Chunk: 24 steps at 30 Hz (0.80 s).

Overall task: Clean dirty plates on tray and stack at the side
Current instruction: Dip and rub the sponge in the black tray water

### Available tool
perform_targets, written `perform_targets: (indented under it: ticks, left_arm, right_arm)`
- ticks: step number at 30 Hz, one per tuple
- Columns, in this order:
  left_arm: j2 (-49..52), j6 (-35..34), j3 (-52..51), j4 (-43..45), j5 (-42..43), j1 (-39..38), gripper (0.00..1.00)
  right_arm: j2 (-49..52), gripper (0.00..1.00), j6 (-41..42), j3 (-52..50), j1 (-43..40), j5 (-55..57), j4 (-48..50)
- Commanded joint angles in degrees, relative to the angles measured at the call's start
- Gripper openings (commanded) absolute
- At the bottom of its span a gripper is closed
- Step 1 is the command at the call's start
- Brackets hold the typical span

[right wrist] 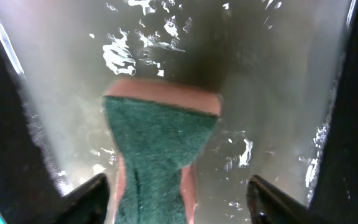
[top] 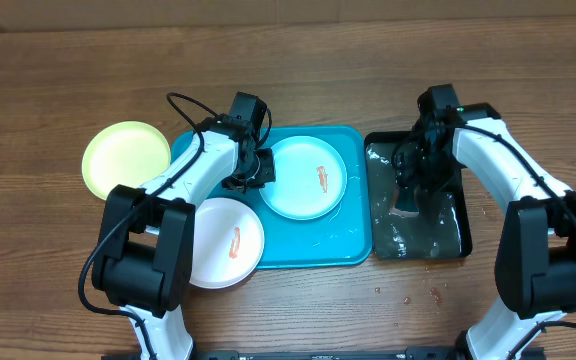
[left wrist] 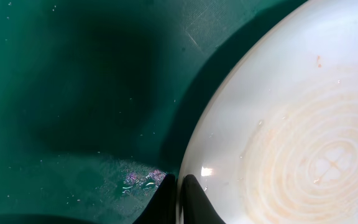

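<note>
1. Left gripper (left wrist: 178, 188) was pinched shut on the light blue plate (left wrist: 291, 137) at its rim, over the tray (left wrist: 73, 93).
2. Right gripper (right wrist: 178, 183) stood wide, the sponge (right wrist: 160, 137) lying between its spread fingers.
3. White plate (top: 226, 242) overhung the tray's edge; yellow-green plate (top: 125, 158) lay beside the tray, on the table (top: 58, 280).

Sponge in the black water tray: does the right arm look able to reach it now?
Probably yes. The right gripper hangs open directly above the sponge, a finger on each side, and only water lies around it in the black tray.

Turquoise tray (top: 308, 248), orange-smeared light-blue plate (top: 293, 188), orange-smeared white plate (top: 244, 262), yellow-green plate (top: 125, 158), green sponge (right wrist: 157, 149).
</note>
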Motion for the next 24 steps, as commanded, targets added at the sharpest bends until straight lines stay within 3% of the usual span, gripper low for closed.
perform_targets:
  ticks: [1,10,14,19,24]
  left_arm:
    - [-0.02,-0.17,-0.85,0.0,-1.22,0.26,0.06]
    - [-0.02,-0.15,-0.85,-0.02,-1.2,0.26,0.06]
    - [-0.02,-0.13,-0.85,-0.02,-1.25,0.26,0.06]
    - [-0.02,-0.15,-0.85,0.0,-1.25,0.26,0.06]
    - [-0.02,-0.09,-0.85,0.0,-1.27,0.26,0.06]
  right_arm:
    - [-0.26,0.66,0.17,0.81,0.07,-3.93,-0.57]
    - [-0.26,0.62,6.19,-4.79,0.87,-3.91,5.09]
    - [-0.26,0.52,6.19,-7.48,0.94,-3.87,8.79]
    - [-0.26,0.24,6.14,-7.74,0.92,-0.63,9.2]
    - [-0.26,0.18,5.88,-5.31,0.66,7.98,4.26]
